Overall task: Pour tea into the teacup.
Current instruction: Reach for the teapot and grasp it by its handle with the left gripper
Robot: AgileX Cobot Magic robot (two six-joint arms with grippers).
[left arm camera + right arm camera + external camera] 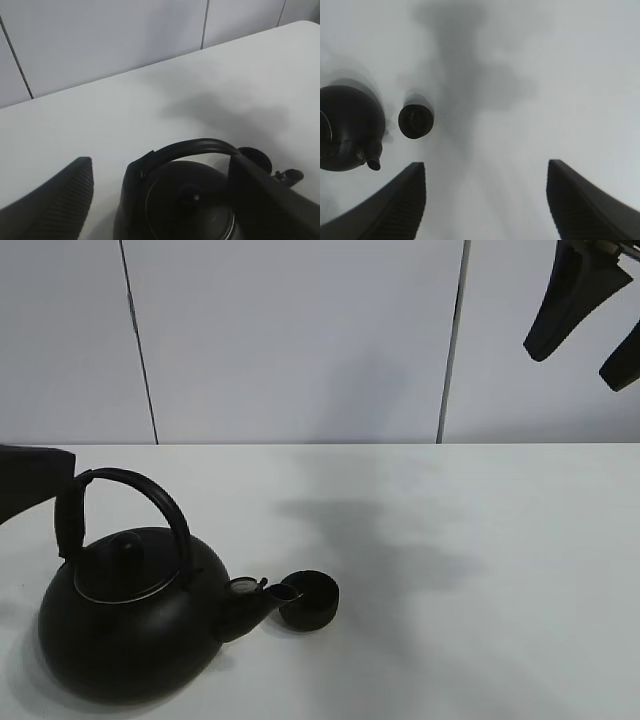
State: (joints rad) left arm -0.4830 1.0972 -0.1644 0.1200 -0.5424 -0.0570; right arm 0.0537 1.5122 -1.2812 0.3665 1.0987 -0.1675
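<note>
Teacup (309, 600) sits beside the kettle (130, 640) spout. Left gripper (160, 162) jaws spread by its handle; right gripper (486, 167) jaws spread, far away.

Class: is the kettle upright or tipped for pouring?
Upright: the kettle sits flat on the table, handle arching above its lid.

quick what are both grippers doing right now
left gripper: open, by the kettle handle, holding nothing
right gripper: open, holding nothing
</note>
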